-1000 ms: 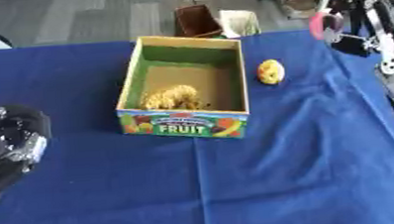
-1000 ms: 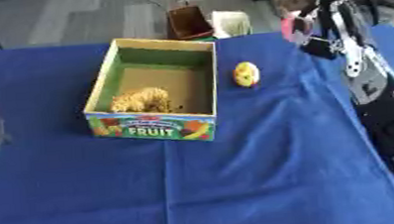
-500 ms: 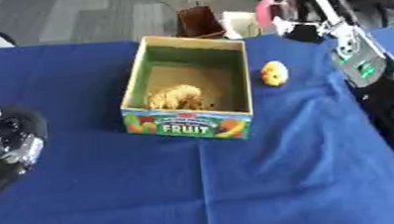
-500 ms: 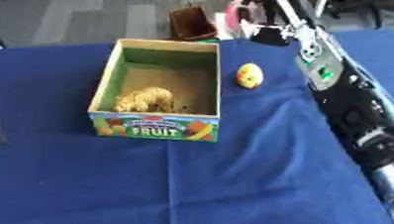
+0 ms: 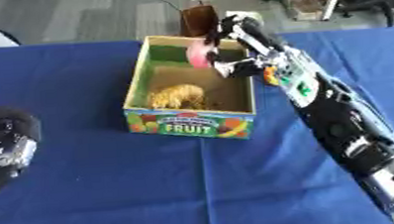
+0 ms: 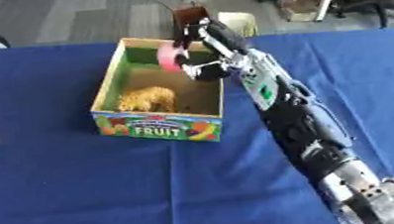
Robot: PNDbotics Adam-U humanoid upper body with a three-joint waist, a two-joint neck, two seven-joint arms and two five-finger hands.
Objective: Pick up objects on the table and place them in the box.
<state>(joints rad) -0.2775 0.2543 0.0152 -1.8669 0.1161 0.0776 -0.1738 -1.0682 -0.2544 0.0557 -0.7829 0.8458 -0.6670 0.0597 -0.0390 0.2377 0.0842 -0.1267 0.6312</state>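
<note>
An open cardboard box (image 5: 191, 123) with a FRUIT label stands on the blue table. A golden lumpy item (image 5: 178, 95) lies on its floor. My right hand (image 5: 235, 42) reaches over the box's far right part, fingers curled round a pink rounded object (image 5: 199, 54) held above the inside. A small yellow-orange item (image 5: 270, 73) peeks out from behind my right forearm, just right of the box. My left hand (image 5: 3, 142) hovers above the table at the left edge, away from the box.
The blue cloth (image 5: 153, 186) covers the whole table. Beyond the far edge stand a brown container (image 6: 190, 16) and a pale bag (image 6: 238, 20) on the grey floor. My right forearm (image 6: 301, 126) crosses the table's right half.
My right hand has swung left with the pink object, from beyond the table's far right to above the box. The forearm now covers most of the yellow item.
</note>
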